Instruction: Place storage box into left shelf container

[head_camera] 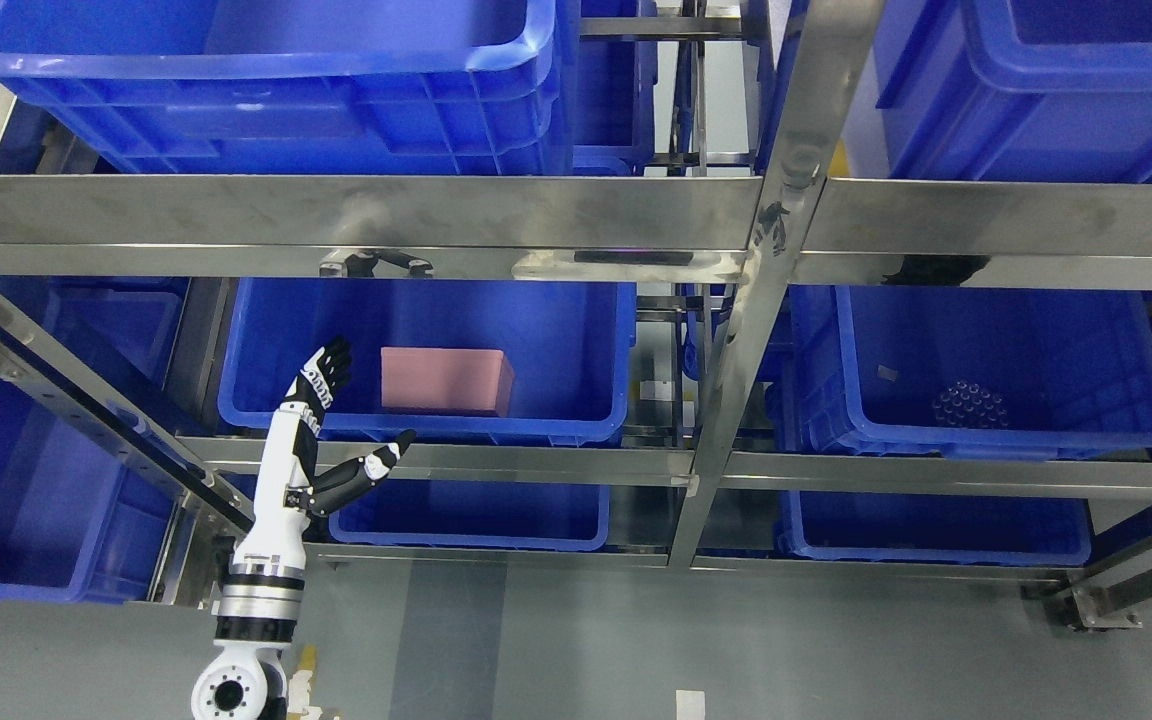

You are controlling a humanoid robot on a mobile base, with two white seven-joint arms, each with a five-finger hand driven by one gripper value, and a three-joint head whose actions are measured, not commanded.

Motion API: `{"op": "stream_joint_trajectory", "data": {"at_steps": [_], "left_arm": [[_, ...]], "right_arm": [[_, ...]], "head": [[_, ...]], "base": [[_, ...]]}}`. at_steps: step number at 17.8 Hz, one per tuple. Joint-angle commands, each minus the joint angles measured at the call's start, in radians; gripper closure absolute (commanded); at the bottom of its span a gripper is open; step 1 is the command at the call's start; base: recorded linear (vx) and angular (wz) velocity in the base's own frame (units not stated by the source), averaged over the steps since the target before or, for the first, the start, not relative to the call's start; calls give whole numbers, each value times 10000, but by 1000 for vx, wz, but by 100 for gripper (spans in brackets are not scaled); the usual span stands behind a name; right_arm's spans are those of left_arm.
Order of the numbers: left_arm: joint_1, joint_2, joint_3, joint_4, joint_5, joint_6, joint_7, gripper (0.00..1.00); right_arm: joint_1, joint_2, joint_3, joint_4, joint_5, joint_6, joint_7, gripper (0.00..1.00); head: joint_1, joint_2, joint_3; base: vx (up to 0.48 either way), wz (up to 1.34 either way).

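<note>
Down on the middle shelf (456, 458), left side, we've got the pink box (446, 381) lying flat on the floor of the blue bin (596, 350), around the middle, close to the near wall, with nothing holding it. Our left hand (321, 425) hovers just left of it at the bin's near-left corner, fingers (334, 362) spread and straight, thumb stuck out to the right, gripping nothing. We can't see the right hand at all.

Handling-wise, we'd guess the box is light and stiff with crisp edges, probably a smooth, slightly slippery skin, not fragile. If we had to grab it again, pinching across the short width near the middle looks safest, though the bin wall crowds the near long side.
</note>
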Motion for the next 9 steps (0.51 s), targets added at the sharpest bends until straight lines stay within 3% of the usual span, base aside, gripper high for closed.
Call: {"op": "stream_joint_trajectory", "data": {"at_steps": [1, 9], "left_arm": [[-270, 175, -251, -1305, 995, 906, 78, 11], [-270, 175, -358, -1305, 995, 984, 47, 10]], "right_arm": [[-185, -175, 0, -175, 0, -46, 2, 1], [-185, -175, 0, -175, 0, -46, 2, 1]], "head": [[0, 0, 0], [0, 0, 0]], "base": [[8, -15], [1, -2]]}}
